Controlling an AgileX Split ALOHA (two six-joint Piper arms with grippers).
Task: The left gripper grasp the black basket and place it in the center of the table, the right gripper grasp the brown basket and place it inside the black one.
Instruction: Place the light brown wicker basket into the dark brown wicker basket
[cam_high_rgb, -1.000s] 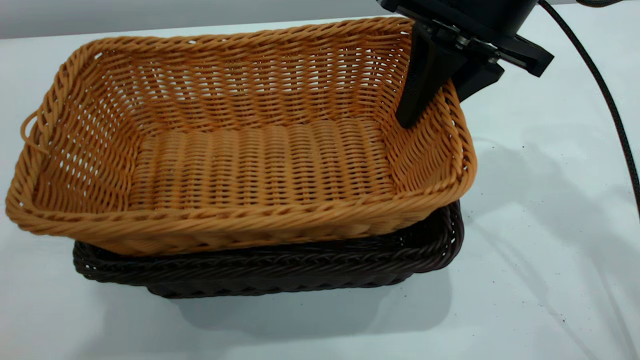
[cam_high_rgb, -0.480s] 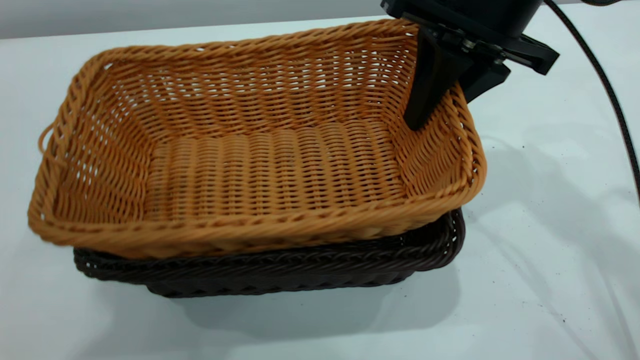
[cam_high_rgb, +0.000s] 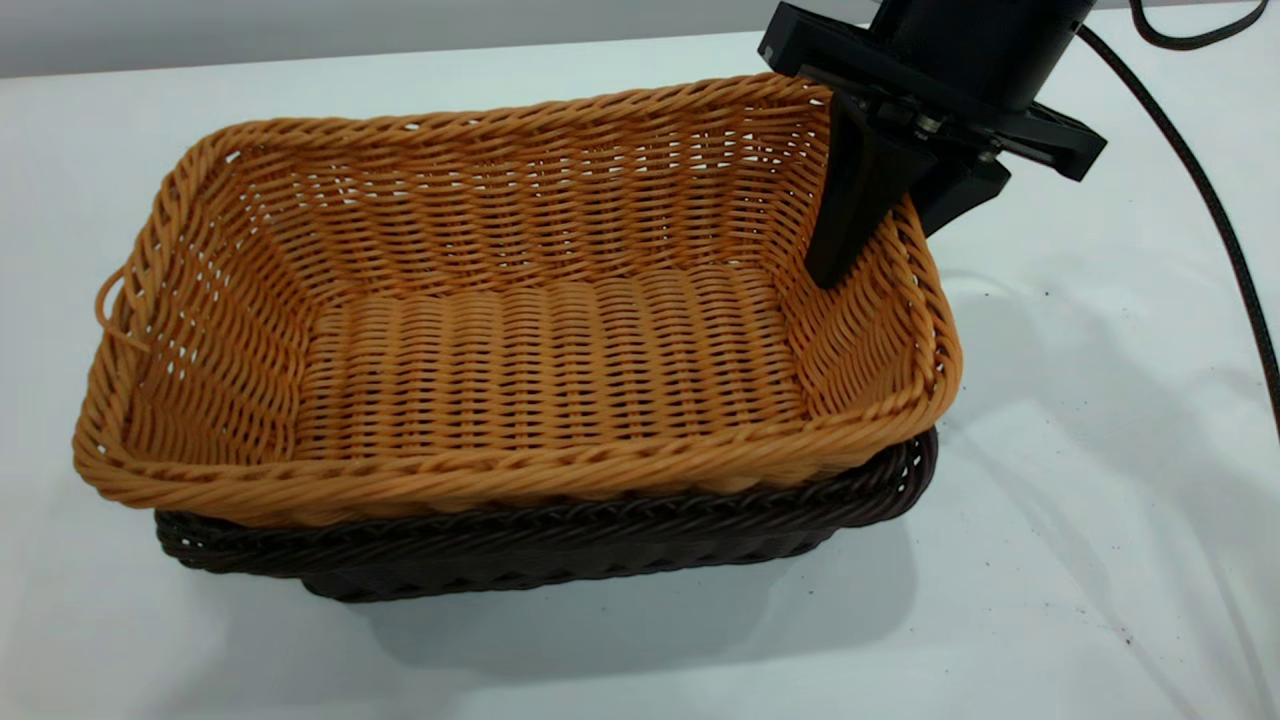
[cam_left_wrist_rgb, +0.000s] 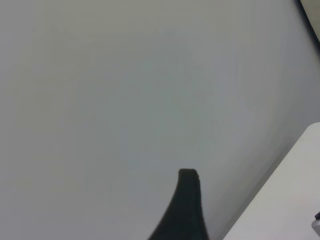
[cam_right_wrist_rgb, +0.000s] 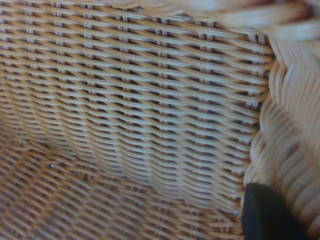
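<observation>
Exterior view. The brown basket (cam_high_rgb: 520, 330) filled the centre of the frame, nested inside the black basket (cam_high_rgb: 560, 535), whose dark rim showed only beneath its lower and right edges; both stood on the table (cam_high_rgb: 1080, 480). The brown basket sat slightly askew, its lower-left rim overhanging the dark one, so seating was judged not quite finished.

The right gripper (cam_high_rgb: 870, 235) reached down from the upper right of the frame, tilted, and was clamped on the brown basket's right short wall: one tapered finger lay against the inner face, the other behind the rim on the outside. In the right wrist view the weave (cam_right_wrist_rgb: 150, 115) filled the frame and one fingertip (cam_right_wrist_rgb: 267, 215) pressed against it.

Handling, as judged: woven wicker of this kind was probably light and fairly stiff yet springy, with a rough, non-slippery surface; the braided rim of a short wall offered the firmest hold.

The left gripper (cam_left_wrist_rgb: 186, 210) appeared only in the left wrist view as one dark finger against a blank grey surface, away from the baskets; whether it was spread or closed could not be told.
</observation>
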